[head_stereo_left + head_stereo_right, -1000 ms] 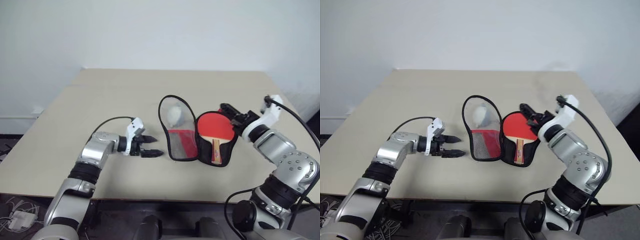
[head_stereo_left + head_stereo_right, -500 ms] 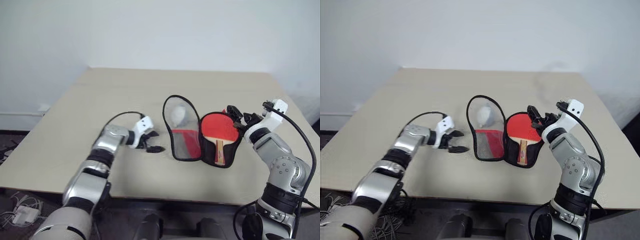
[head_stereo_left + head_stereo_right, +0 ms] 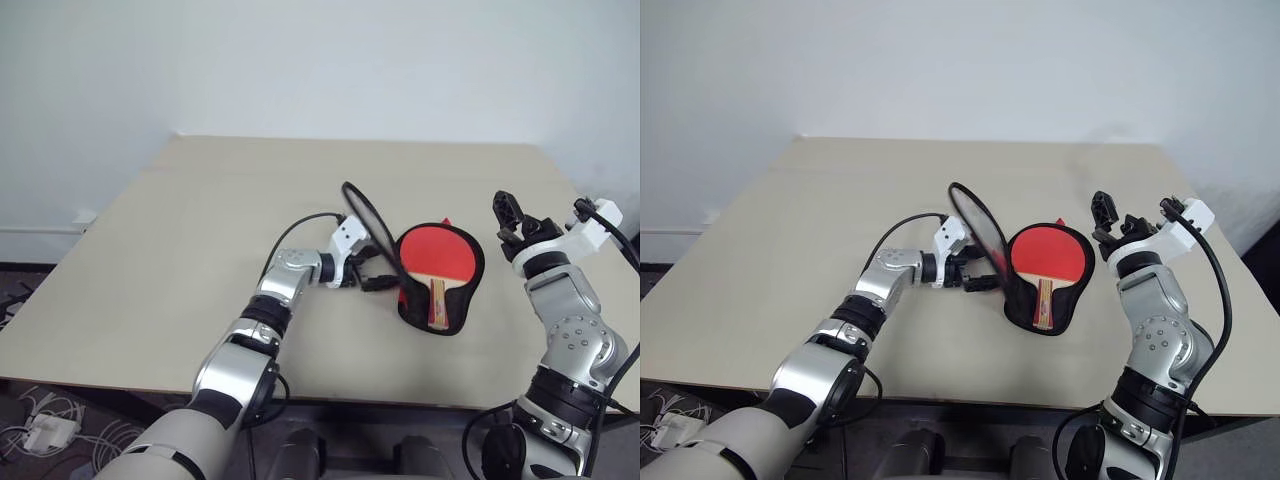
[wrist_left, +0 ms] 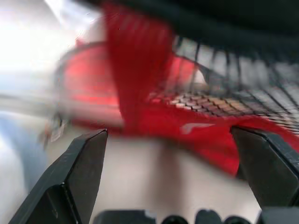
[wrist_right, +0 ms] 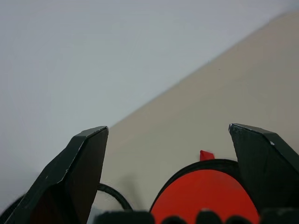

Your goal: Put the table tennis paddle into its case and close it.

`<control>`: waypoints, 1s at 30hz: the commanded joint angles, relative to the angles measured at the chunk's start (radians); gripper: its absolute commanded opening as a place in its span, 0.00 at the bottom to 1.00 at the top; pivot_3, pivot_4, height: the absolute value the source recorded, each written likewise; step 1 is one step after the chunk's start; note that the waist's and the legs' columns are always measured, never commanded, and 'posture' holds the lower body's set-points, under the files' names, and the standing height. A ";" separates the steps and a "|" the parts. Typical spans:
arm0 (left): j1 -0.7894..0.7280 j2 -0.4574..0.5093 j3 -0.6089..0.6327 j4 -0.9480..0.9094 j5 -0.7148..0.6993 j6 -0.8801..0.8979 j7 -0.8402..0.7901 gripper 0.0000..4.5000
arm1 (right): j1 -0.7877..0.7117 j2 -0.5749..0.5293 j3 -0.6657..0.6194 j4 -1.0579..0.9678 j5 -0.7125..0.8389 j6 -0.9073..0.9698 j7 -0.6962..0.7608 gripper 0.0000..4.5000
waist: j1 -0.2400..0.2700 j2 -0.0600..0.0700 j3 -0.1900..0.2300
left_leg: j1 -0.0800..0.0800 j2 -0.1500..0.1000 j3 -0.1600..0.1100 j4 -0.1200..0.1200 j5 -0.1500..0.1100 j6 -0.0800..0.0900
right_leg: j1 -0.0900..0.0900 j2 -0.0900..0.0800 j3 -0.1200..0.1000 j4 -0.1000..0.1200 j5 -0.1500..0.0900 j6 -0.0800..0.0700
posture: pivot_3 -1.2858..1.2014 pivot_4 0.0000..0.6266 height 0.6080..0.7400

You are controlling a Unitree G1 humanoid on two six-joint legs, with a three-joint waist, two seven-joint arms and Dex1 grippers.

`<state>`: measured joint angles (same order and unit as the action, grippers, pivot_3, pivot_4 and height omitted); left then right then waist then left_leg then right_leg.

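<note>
So the paddle (image 3: 432, 254) is sitting in the lower half of the case (image 3: 440, 300), right of centre in the head view, red face up, handle pointing toward the bottom of the frame. The case's other half, the clear-panelled flap (image 3: 365, 225), is standing up almost on edge just left of the paddle, tilted, not folded over yet.

The left gripper (image 3: 372, 276) is right at the base of that flap, on its left side, fingers spread wide with nothing pinched between them. Can't tell if a finger is actually touching the flap or just tucked beside it. In the wrist view the red fabric and mesh hang just past the fingertips.

The right gripper (image 3: 512, 222) is off to the right, lifted clear of the table (image 3: 200, 220), also wide open and empty.

My read: the flap needs to tip rightward over the paddle, and the left arm is the closer one to do it.
</note>
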<state>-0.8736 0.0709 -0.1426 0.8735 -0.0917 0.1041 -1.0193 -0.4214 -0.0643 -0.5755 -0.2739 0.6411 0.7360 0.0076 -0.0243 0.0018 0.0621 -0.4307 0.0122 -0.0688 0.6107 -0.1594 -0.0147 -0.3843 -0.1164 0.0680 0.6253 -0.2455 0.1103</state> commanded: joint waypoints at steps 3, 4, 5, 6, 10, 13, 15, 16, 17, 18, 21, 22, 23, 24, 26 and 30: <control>0.040 -0.057 -0.006 -0.112 -0.010 0.035 0.061 1.00 | -0.023 0.000 -0.015 0.011 0.037 -0.098 -0.032 0.99 | 0.000 0.000 0.000 | 0.000 0.000 0.000 0.000 0.000 0.000 | 0.001 0.000 0.000 0.000 0.000 0.000 | 0.52 0.00 1.00; 0.056 -0.067 -0.017 -0.123 -0.001 0.033 0.070 1.00 | -0.024 -0.002 -0.016 0.017 0.037 -0.110 -0.037 0.99 | 0.000 0.000 0.000 | 0.000 0.000 0.000 0.000 0.000 0.000 | 0.001 0.000 0.000 0.000 0.000 0.000 | 0.52 0.00 1.00; 0.070 -0.073 -0.027 -0.137 0.006 0.039 0.075 1.00 | -0.024 -0.002 -0.018 0.023 0.041 -0.119 -0.043 0.99 | 0.000 0.000 0.000 | 0.000 0.000 0.000 0.000 0.000 0.000 | 0.001 0.000 0.000 -0.001 0.000 0.000 | 0.52 0.00 1.00; 0.082 -0.076 -0.033 -0.148 0.009 0.048 0.080 1.00 | -0.024 -0.002 -0.018 0.028 0.047 -0.126 -0.048 0.99 | -0.001 0.000 0.000 | 0.001 0.000 0.000 0.000 0.000 0.000 | 0.001 0.000 0.000 -0.001 0.000 0.000 | 0.52 0.00 1.00; 0.116 -0.081 -0.038 -0.201 -0.007 0.168 0.104 1.00 | -0.014 -0.031 0.007 0.046 0.037 -0.132 -0.052 0.99 | -0.001 0.001 0.000 | 0.000 0.000 0.000 0.000 0.000 0.000 | 0.000 0.000 0.000 0.000 0.000 0.000 | 0.52 0.00 1.00; 0.115 -0.084 0.003 -0.226 -0.047 0.288 0.149 1.00 | -0.005 -0.044 0.023 0.056 0.029 -0.134 -0.050 0.99 | -0.001 0.001 0.000 | 0.001 0.000 0.000 0.001 0.000 0.000 | 0.001 0.000 0.000 0.000 0.000 -0.001 | 0.52 0.00 1.00; 0.112 -0.085 0.025 -0.240 -0.068 0.356 0.170 1.00 | 0.000 -0.045 0.032 0.059 0.031 -0.136 -0.052 0.99 | -0.001 0.001 0.000 | 0.001 0.000 0.000 0.001 0.000 0.000 | 0.001 0.000 0.000 0.000 0.000 -0.001 | 0.52 0.00 1.00; 0.106 -0.087 0.043 -0.245 -0.090 0.418 0.181 1.00 | 0.004 -0.042 0.035 0.059 0.034 -0.135 -0.054 0.99 | -0.001 0.001 0.000 | 0.001 0.000 0.000 0.001 0.000 0.000 | 0.001 0.000 0.000 0.000 0.000 -0.001 | 0.52 0.00 1.00; 0.102 -0.088 0.054 -0.248 -0.104 0.464 0.192 1.00 | 0.007 -0.040 0.038 0.059 0.037 -0.135 -0.055 0.99 | -0.001 0.001 0.000 | 0.001 0.000 0.000 0.001 0.000 0.000 | 0.001 0.000 0.000 0.000 0.000 -0.001 | 0.52 0.00 1.00; 0.100 -0.090 0.060 -0.251 -0.113 0.497 0.201 1.00 | 0.010 -0.039 0.041 0.059 0.038 -0.135 -0.056 0.99 | -0.001 0.001 0.000 | 0.001 0.000 0.000 0.001 0.000 0.000 | 0.001 0.000 0.000 0.000 0.000 -0.001 | 0.52 0.00 1.00; 0.089 -0.095 0.055 -0.236 -0.115 0.578 0.225 1.00 | 0.016 -0.035 0.050 0.060 0.039 -0.138 -0.062 0.99 | -0.001 0.000 0.000 | 0.001 0.000 0.000 0.001 0.000 0.000 | 0.001 0.000 0.000 0.000 0.000 -0.001 | 0.52 0.00 1.00; 0.080 -0.104 0.063 -0.222 -0.124 0.607 0.236 1.00 | 0.017 -0.037 0.051 0.064 0.039 -0.140 -0.063 0.99 | 0.000 0.001 0.000 | 0.001 0.000 0.000 0.001 0.000 0.000 | 0.001 0.000 0.000 0.000 0.000 -0.001 | 0.52 0.00 1.00; 0.072 -0.112 0.073 -0.212 -0.137 0.634 0.244 1.00 | 0.018 -0.037 0.053 0.067 0.040 -0.142 -0.064 0.99 | 0.000 0.001 0.000 | 0.001 0.000 0.000 0.001 0.000 0.000 | 0.001 0.000 0.000 0.000 0.000 -0.001 | 0.52 0.00 1.00; 0.060 -0.124 0.088 -0.202 -0.156 0.668 0.250 1.00 | 0.019 -0.038 0.055 0.070 0.041 -0.141 -0.064 0.99 | 0.000 0.001 0.000 | 0.001 0.000 0.000 0.001 0.000 0.000 | 0.001 0.000 0.000 0.000 0.000 -0.001 | 0.52 0.00 1.00; 0.040 -0.148 0.115 -0.194 -0.191 0.722 0.254 1.00 | 0.021 -0.038 0.057 0.073 0.044 -0.140 -0.066 0.99 | 0.000 0.001 0.000 | 0.001 0.000 0.000 0.001 0.000 0.000 | 0.001 0.000 0.000 0.000 0.000 -0.001 | 0.52 0.00 1.00; -0.008 -0.196 0.166 -0.159 -0.255 0.838 0.268 1.00 | 0.024 -0.038 0.060 0.078 0.049 -0.138 -0.072 0.99 | -0.001 0.000 0.000 | 0.000 0.000 0.000 0.001 0.000 0.000 | 0.001 0.000 0.000 -0.001 0.000 0.000 | 0.52 0.00 1.00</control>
<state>-0.8398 -0.1075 -0.0038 0.7166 -0.2975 0.8960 -0.7539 -0.3847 -0.0950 -0.5163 -0.1835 0.6692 0.6160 -0.0625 -0.0248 0.0022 0.0621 -0.4303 0.0119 -0.0690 0.6118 -0.1592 -0.0146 -0.3835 -0.1163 0.0679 0.6245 -0.2456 0.1098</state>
